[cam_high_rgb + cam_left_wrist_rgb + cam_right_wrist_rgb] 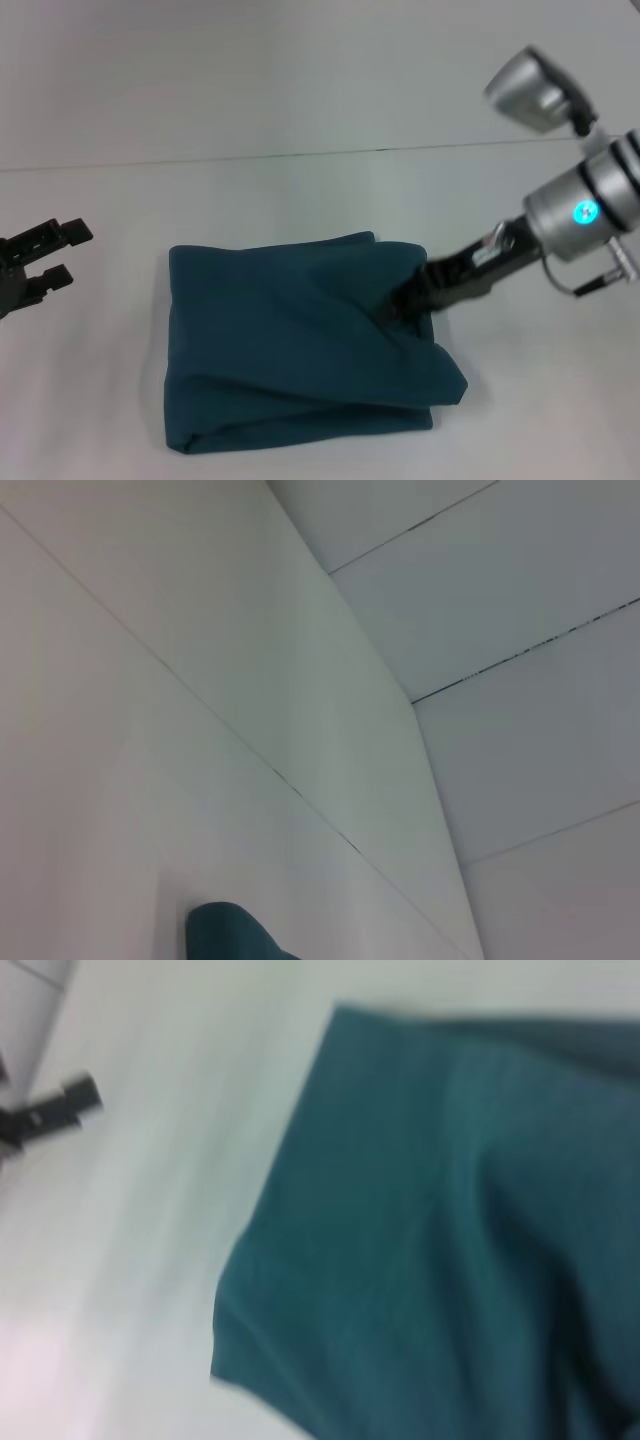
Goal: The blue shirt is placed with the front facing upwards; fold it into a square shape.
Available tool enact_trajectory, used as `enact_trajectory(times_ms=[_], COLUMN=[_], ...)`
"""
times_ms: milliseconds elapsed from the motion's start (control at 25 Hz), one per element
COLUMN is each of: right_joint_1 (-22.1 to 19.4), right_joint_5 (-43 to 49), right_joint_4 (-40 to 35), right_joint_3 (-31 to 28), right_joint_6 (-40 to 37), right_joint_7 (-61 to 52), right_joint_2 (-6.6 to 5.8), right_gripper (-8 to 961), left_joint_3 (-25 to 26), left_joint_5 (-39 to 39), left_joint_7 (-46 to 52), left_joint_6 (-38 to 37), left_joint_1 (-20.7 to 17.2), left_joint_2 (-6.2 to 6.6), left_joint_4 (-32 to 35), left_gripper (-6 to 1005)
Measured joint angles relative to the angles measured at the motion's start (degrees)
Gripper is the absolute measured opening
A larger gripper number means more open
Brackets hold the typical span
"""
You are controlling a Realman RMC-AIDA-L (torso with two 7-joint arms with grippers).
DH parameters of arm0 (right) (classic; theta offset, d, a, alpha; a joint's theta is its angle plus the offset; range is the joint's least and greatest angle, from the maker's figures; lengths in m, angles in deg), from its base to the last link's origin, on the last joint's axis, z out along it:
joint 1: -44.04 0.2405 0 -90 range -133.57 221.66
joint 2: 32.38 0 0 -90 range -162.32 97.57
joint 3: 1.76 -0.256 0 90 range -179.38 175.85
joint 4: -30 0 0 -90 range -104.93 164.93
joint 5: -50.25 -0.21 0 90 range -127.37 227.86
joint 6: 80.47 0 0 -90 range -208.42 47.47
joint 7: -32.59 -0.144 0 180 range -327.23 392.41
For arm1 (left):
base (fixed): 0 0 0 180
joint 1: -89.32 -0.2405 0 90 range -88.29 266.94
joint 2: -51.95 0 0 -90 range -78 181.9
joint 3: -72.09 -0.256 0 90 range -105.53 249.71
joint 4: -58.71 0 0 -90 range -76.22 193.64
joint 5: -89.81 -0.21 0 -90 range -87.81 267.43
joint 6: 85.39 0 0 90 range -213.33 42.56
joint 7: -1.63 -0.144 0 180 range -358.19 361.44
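In the middle of the white desk [300, 110] lies the blue shirt [290, 350], folded into a thick, approx. square bundle. No lettering shows on its upper face, only plain teal cloth. The front edge (the one nearest to the robot) shows two or three stacked layers, and the front-right corner bulges out a little. The left edge is rather straight; the far edge is a bit wavy.

The right gripper [395, 305] reaches in from the right side and is moving just above the right part of the shirt, where the cloth makes creases. I cannot tell if its fingers are open or closed. The right wrist view shows the teal cloth [440, 1240] very near, with one rounded corner on the desk.

The left gripper [45, 255] is at the left side of the desk, well apart from the shirt and holding nothing; its two black fingers [60, 235] stand apart with a clear gap. In the left wrist view only a small teal corner of the shirt [225, 935] appears, the rest is the desk surface w/ thin seam lines.
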Motion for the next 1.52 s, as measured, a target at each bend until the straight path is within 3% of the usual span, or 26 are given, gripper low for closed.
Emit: enact_trajectory(times_ms=[120,240,600,960,1520], right_joint_1=[-0.12,-0.14,-0.09,-0.02,0.96], right_joint_5=[-0.01,0.91,8.42,8.91,8.53], right_joint_4=[-1.42,-0.64,1.23,3.77,7.74], right_joint_3=[-1.30,-1.35,-1.02,-1.02,-1.19], right_joint_6=[2.22,6.30,15.34,22.02,25.41], right_joint_7=[-0.33,-0.90,-4.37,-4.17,-3.64], right_joint_2=[-1.18,-1.57,0.23,1.56,2.88], right_gripper=[461,462,459,461,457], left_joint_3=[0.25,0.43,0.44,0.44,0.44], left_joint_5=[0.00,0.00,0.00,0.00,0.00], left_joint_7=[0.00,0.00,0.00,0.00,-0.46], left_joint_6=[-0.03,-0.16,-0.07,0.06,0.55], left_joint_1=[-0.01,-0.02,-0.03,-0.03,-0.03], left_joint_2=[0.00,0.00,0.00,0.00,0.00], left_joint_4=[0.00,0.00,0.00,-0.58,-0.73], left_gripper=[936,937,936,937,936])
